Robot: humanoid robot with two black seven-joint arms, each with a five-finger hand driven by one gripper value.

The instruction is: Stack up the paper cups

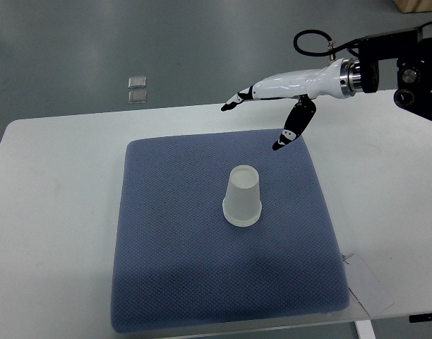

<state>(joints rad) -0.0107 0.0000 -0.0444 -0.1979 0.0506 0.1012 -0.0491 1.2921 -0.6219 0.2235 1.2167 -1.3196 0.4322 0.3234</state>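
A translucent white paper cup stands upside down near the middle of the blue mat; whether it is one cup or a stack I cannot tell. My right hand hovers over the mat's far right corner, above and right of the cup and apart from it. Its fingers stretch out to the left, the thumb hangs down, and it holds nothing. The right arm comes in from the upper right. No left arm shows.
The mat lies on a white table whose far edge runs behind the hand. Two small clear squares lie on the grey floor beyond the table. A white paper scrap sits by the mat's near right corner.
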